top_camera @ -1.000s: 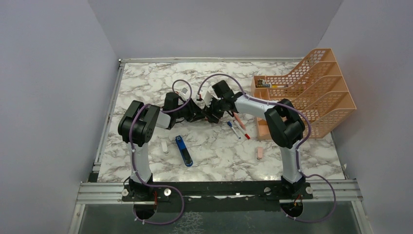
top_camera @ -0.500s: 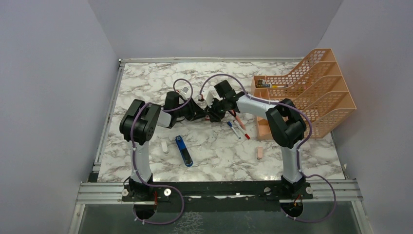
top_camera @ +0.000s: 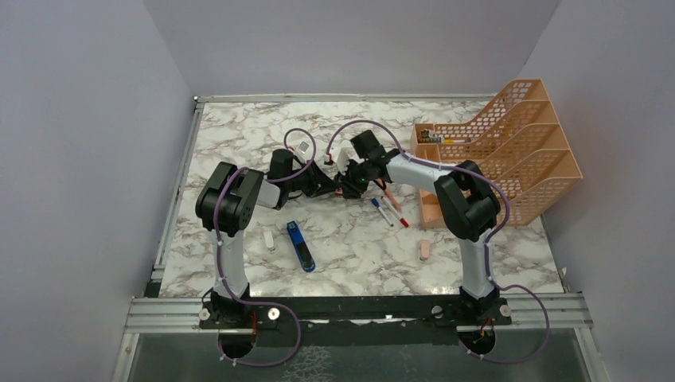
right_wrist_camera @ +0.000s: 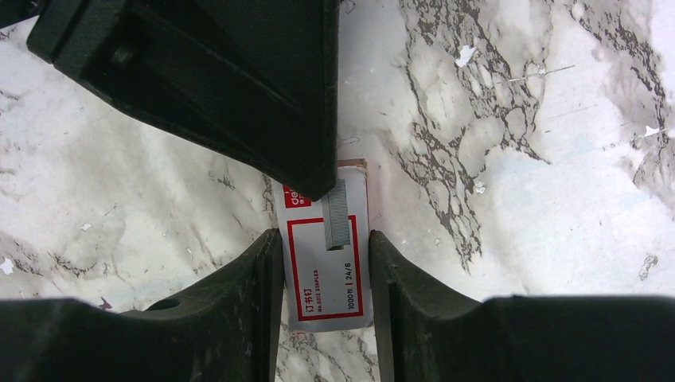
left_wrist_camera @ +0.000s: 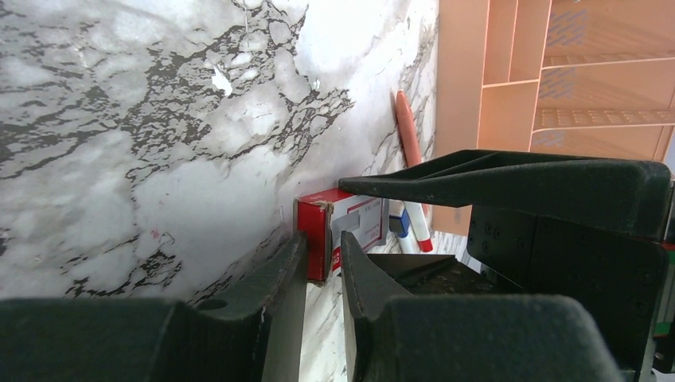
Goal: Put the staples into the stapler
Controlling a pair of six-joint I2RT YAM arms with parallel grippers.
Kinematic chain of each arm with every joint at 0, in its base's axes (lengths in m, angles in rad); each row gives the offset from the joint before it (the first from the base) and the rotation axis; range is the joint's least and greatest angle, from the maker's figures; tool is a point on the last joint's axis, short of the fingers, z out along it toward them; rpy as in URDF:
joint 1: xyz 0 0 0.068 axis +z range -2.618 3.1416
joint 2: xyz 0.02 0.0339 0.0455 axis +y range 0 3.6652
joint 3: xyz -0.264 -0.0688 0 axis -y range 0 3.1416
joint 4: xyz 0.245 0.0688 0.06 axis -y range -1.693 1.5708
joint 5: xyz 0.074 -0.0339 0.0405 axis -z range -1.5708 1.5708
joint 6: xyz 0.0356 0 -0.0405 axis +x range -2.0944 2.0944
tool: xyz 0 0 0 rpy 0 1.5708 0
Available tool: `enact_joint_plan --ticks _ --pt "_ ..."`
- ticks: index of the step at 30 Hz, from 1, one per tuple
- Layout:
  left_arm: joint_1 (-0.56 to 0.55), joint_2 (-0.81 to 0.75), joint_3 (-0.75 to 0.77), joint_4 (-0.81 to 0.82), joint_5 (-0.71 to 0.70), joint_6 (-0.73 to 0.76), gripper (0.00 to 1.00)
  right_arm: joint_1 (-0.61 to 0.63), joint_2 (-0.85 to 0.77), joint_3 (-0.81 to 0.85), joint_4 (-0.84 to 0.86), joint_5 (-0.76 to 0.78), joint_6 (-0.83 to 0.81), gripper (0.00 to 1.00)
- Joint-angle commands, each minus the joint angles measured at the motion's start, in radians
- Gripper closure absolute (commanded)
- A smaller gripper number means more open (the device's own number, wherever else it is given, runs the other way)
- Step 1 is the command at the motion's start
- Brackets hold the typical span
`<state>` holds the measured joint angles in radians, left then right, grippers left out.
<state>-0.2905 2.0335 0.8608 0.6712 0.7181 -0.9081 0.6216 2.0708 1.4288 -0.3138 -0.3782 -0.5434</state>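
Untouched: stapler (top_camera: 301,246), at 7 o'clock from the staple box (right_wrist_camera: 326,294). Mid-table, right gripper (right_wrist_camera: 323,239) clamped across that box's width. Left gripper (left_wrist_camera: 322,243) nearly together at its red end; whether gripping, cannot tell. Could tear the box or spill its contents through opposed pulling. Could also sweep the pens (top_camera: 390,211) at 4 o'clock.

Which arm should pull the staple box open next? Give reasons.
Probably left. The left gripper brackets the staple box at its end, where it would slide open; the right gripper clamps its long sides and can steady it.
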Motion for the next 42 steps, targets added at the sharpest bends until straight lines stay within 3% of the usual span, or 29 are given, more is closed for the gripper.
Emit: enact_joint_plan --ticks 1,25,31,37,42 --pt "-0.010 0.030 0.023 0.021 0.056 0.022 0.78 0.001 0.029 0.043 0.050 -0.045 -0.006 0.59" --pt "0.010 0.024 0.032 0.032 0.097 0.018 0.80 0.007 0.059 0.054 0.171 -0.072 0.058 0.50" --pt "0.057 0.021 0.013 0.033 0.080 0.029 0.80 0.004 0.011 0.025 0.179 -0.022 0.107 0.43" --pt "0.060 0.006 0.014 0.033 0.077 0.036 0.76 -0.028 -0.103 -0.026 0.228 -0.024 0.236 0.35" --pt "0.062 0.001 0.009 0.033 0.075 0.040 0.72 -0.033 -0.166 -0.068 0.213 0.190 0.472 0.34"
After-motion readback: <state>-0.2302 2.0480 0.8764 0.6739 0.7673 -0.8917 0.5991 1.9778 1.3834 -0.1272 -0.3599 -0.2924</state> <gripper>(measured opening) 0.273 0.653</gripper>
